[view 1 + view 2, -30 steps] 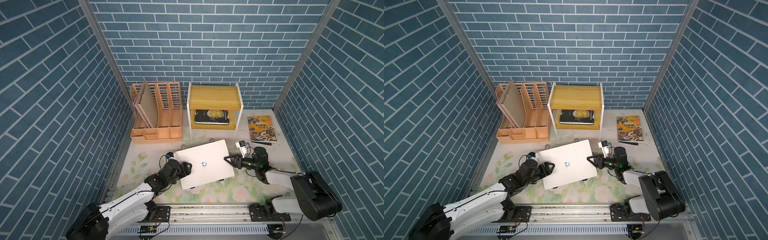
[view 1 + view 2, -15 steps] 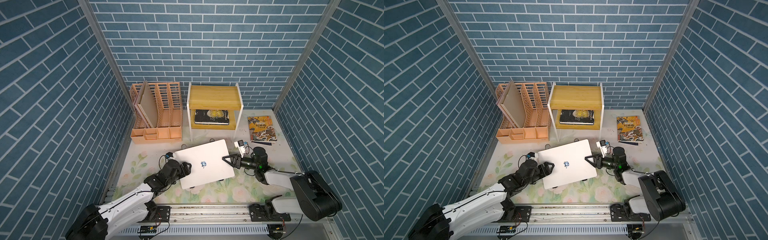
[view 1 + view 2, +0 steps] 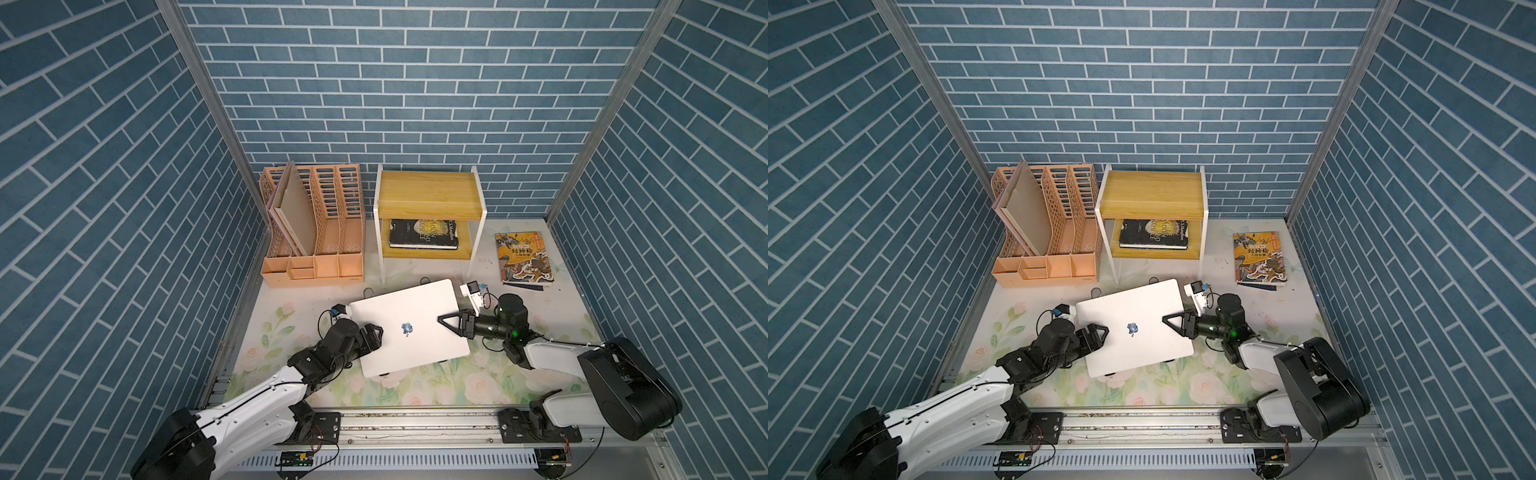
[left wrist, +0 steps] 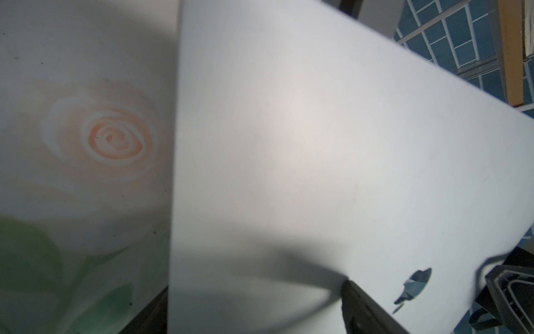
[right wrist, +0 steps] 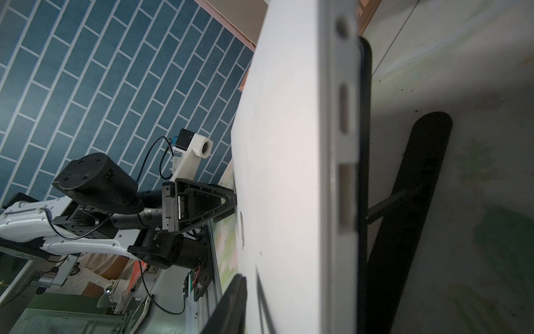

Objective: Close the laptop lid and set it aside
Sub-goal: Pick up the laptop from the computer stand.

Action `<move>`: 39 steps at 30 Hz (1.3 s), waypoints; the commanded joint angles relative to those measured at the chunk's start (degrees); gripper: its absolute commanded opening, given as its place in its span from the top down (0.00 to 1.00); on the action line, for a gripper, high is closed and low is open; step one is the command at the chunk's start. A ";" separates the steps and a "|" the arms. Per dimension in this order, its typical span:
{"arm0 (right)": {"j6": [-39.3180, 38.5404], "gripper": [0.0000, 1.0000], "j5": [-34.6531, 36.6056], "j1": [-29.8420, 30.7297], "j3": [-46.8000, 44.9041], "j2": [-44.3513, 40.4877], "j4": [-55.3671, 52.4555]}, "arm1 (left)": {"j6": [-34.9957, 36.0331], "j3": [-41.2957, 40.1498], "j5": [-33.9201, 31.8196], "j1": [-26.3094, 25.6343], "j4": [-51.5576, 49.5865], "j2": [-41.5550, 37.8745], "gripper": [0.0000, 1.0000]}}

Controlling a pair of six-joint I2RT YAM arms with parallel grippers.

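Silver laptop, lid closed, sits over the floral mat between two grippers.
In both top views the laptop lies askew in front of the shelf, logo up; the left gripper reaches over its left edge and the right gripper over its right edge, each with one finger above the lid. In the left wrist view a dark fingertip lies over the lid near the logo, a rose showing past the edge. In the right wrist view the laptop's ported side rests on a black stand, and the left gripper meets the far edge. The left gripper is spread wide, but the right gripper's lower finger is hidden, so I cannot tell whether that gripper is spread or pinching the laptop.
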 commanded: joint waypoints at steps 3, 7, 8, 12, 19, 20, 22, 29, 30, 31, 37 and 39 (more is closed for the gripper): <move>1.55 0.69 -3.87 2.88 1.94 -2.00 3.32 | -0.45 2.46 -3.04 0.10 -5.01 0.11 0.12; 2.15 0.81 -2.62 2.92 2.02 -4.06 1.17 | 0.21 6.05 -7.56 0.15 -10.68 -1.85 0.11; 2.30 0.84 -2.22 2.96 1.98 -4.84 0.76 | 0.54 6.90 -8.81 0.15 -12.32 -2.47 0.11; 4.47 0.99 -1.09 3.30 2.51 -7.70 -0.19 | 1.13 9.72 -12.42 0.10 -16.94 -5.22 0.10; 9.03 1.00 2.57 5.14 2.85 -15.91 -1.45 | 2.31 15.36 -16.88 0.14 -24.07 -10.67 0.09; 10.01 1.00 3.13 5.35 2.78 -17.41 -1.44 | 2.69 16.53 -17.78 0.14 -25.33 -11.82 0.09; 11.60 1.00 3.79 5.65 2.83 -19.67 -2.00 | 3.39 18.52 -19.18 0.12 -27.36 -13.47 0.09; 15.77 1.00 6.88 5.95 3.95 -29.59 -5.56 | 7.46 25.90 -22.81 0.15 -31.01 -19.63 0.09; 15.89 1.00 7.60 5.95 4.52 -31.53 -6.60 | 8.48 26.91 -22.99 0.12 -30.92 -20.54 0.09; 15.93 1.00 8.41 5.95 5.25 -33.29 -8.19 | 9.39 27.80 -23.22 0.10 -30.62 -21.53 0.09; 16.98 1.00 14.97 5.96 9.30 -43.72 -15.77 | 13.95 30.09 -22.91 0.13 -27.44 -26.89 0.10; 18.81 1.00 18.90 5.95 10.81 -46.14 -17.27 | 15.29 29.94 -22.19 0.10 -25.57 -28.34 0.09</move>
